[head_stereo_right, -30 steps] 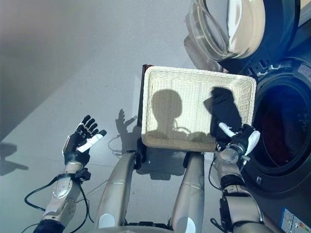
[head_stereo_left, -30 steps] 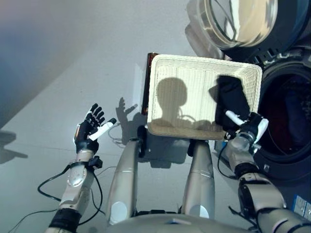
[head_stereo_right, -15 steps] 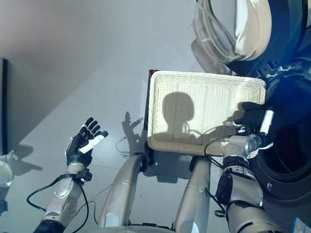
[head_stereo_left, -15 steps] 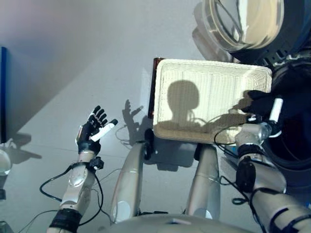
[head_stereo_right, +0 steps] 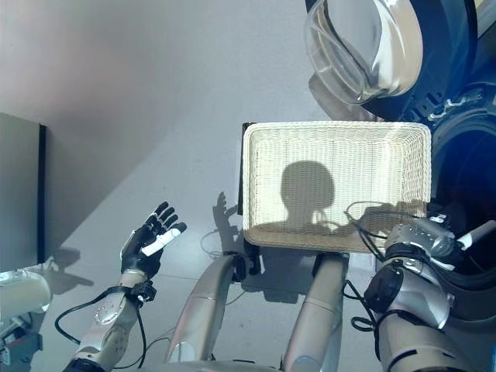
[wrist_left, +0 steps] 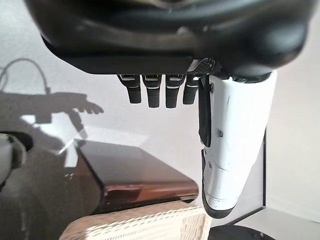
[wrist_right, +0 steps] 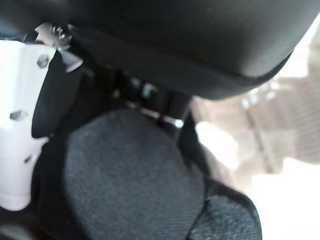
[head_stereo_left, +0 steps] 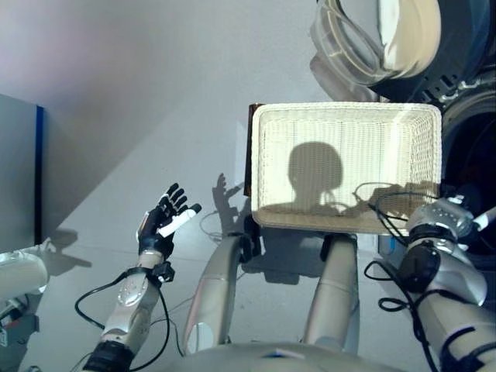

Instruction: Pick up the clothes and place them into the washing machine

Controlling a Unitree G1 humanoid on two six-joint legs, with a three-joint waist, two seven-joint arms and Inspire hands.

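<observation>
Grey floor (head_stereo_left: 139,93); right hand (wrist_right: 30,125) clutching dark cloth (wrist_right: 130,180), left hand (head_stereo_left: 164,222) open

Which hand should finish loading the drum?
Right. The right hand already holds the dark grey cloth at the dark washing machine drum opening; the left hand hovers open over the floor, far from it.
</observation>
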